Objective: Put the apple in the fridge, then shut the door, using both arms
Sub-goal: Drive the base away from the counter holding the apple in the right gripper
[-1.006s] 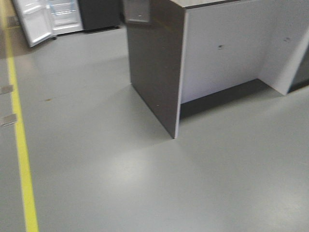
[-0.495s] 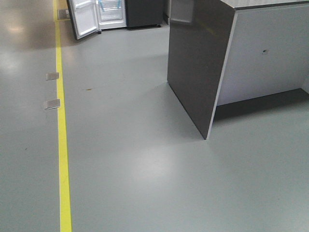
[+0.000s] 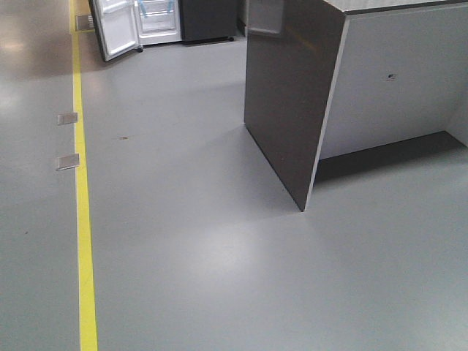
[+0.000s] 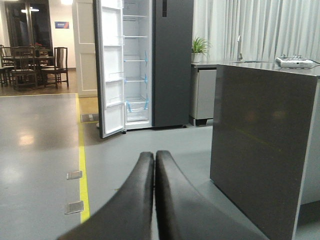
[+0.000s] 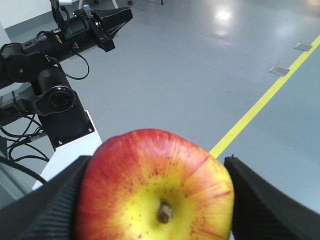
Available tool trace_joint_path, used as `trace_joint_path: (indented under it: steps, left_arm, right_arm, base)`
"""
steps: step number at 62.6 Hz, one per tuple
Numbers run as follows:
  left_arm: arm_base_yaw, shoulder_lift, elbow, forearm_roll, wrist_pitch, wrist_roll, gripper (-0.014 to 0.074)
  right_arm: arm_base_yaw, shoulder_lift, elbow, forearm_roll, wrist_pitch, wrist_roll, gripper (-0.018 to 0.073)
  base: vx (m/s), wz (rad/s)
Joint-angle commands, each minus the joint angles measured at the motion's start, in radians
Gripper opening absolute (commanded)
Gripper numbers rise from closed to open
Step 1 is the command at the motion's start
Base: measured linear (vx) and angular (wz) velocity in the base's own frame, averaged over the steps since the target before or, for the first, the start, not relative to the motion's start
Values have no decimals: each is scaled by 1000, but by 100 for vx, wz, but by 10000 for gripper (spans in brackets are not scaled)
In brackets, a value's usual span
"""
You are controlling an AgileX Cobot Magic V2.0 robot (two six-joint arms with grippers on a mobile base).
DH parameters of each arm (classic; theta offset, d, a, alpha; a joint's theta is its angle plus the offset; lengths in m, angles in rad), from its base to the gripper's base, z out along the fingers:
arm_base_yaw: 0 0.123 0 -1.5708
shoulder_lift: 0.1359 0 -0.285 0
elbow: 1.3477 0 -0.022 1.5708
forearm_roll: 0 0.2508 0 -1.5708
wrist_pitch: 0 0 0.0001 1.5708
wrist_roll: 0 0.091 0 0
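Note:
The apple point(image 5: 155, 192), red with a yellow patch round its stem, fills the bottom of the right wrist view. My right gripper point(image 5: 156, 200) is shut on it, a black finger point(image 5: 47, 207) pressed to each side. The fridge point(image 4: 137, 65) stands far ahead across the floor, white inside with blue-taped shelves. Its door point(image 4: 112, 75) is swung open to the left. In the front view the fridge point(image 3: 157, 16) sits at the top left, its door point(image 3: 115, 29) open. My left gripper point(image 4: 154, 156) is shut on nothing and points toward the fridge. The left arm point(image 5: 55, 37) shows above the base.
A counter point(image 3: 292, 102) with a dark side panel stands close on the right, also seen as the counter point(image 4: 260, 150) beside my left gripper. A yellow floor line point(image 3: 82, 234) runs toward the fridge, with two metal floor plates point(image 3: 67, 161) by it. Chairs point(image 4: 50, 65) stand far left.
The front view has swung: the fridge and counter slid right across the picture, then slightly back left. The counter's corner now looks nearer the middle.

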Motion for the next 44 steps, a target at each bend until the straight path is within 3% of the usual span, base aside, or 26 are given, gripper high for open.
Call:
trace_joint_path:
  steps: [1, 44]
  left_arm:
    - [-2, -15, 21, -12, -77, -10, -6]
    - [-2, -15, 21, -12, -77, -10, -6]
  right_arm:
    - [-3, 10, -29, 51, -53, -5, 419]
    - [-3, 11, -29, 51, -53, -5, 419]
  base:
    - [9, -14]
    - [11, 3]
